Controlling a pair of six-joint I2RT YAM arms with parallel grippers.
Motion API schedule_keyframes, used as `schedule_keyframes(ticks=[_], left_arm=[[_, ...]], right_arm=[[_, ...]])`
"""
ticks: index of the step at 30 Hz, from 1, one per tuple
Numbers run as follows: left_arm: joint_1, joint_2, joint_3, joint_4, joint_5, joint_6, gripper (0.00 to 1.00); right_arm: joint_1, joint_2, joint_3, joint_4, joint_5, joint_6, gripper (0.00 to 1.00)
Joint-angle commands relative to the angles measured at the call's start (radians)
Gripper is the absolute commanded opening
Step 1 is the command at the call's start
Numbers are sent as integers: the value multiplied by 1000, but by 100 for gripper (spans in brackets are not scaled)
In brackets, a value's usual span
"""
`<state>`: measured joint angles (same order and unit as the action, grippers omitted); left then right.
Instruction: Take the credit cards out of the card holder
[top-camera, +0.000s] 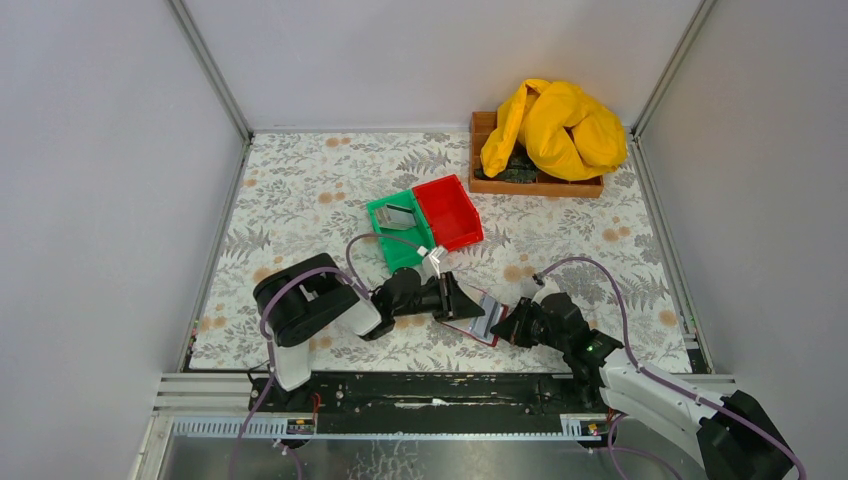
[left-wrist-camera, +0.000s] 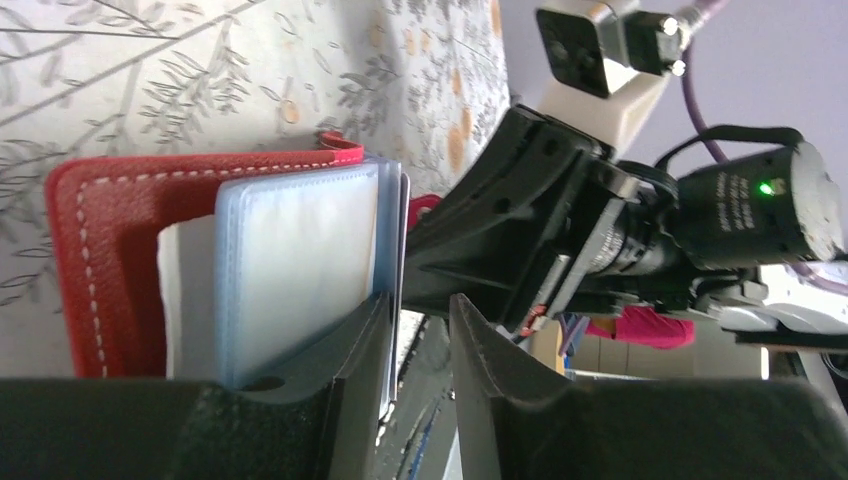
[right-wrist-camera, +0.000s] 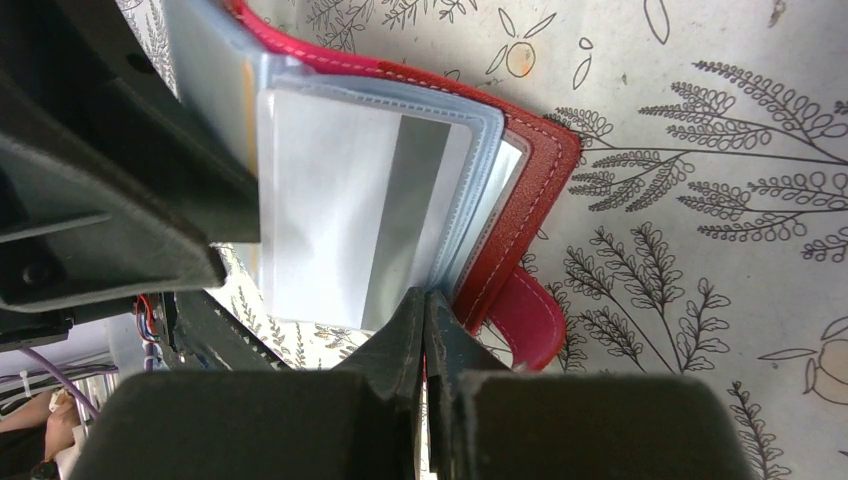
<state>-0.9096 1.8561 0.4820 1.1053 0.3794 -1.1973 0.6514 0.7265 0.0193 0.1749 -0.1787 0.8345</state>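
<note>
We overlook the counter from above and behind; both wrist views, close in, share the card holder.

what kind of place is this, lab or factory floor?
Probably a lab robot cell: plain panel walls on aluminium posts, left arm and right arm bolted to a rail, green bin and red bin on a floral tablecloth.

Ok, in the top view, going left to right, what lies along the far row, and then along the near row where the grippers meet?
Far row: green bin → red bin → wooden tray under the yellow cloth. Near row: left gripper → card holder → right gripper.
</note>
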Motion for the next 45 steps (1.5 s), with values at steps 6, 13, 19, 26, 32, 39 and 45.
schedule_keyframes(ticks=[6, 13, 19, 26, 32, 39, 45], left_arm=[[-56, 59, 16, 108, 194, -53, 35], [-58, 58, 21, -23, 153, 17, 34], [-69, 10, 42, -233, 81, 113, 34], [-72, -5, 65, -348, 43, 168, 33], [-77, 18, 66, -355, 46, 172, 33], [-80, 28, 67, -345, 60, 174, 32], [-84, 39, 60, -331, 78, 173, 31]], right_arm=[[-7, -26, -4, -43, 42, -14, 0], [-7, -61, 6, -79, 49, -22, 0], [-7, -38, 3, -62, 44, -23, 0], [-7, -53, 16, -87, 50, -33, 0], [-7, -96, 25, -136, 60, -35, 0], [-7, -135, 45, -186, 76, -39, 0], [-7, -175, 57, -222, 93, -39, 0]])
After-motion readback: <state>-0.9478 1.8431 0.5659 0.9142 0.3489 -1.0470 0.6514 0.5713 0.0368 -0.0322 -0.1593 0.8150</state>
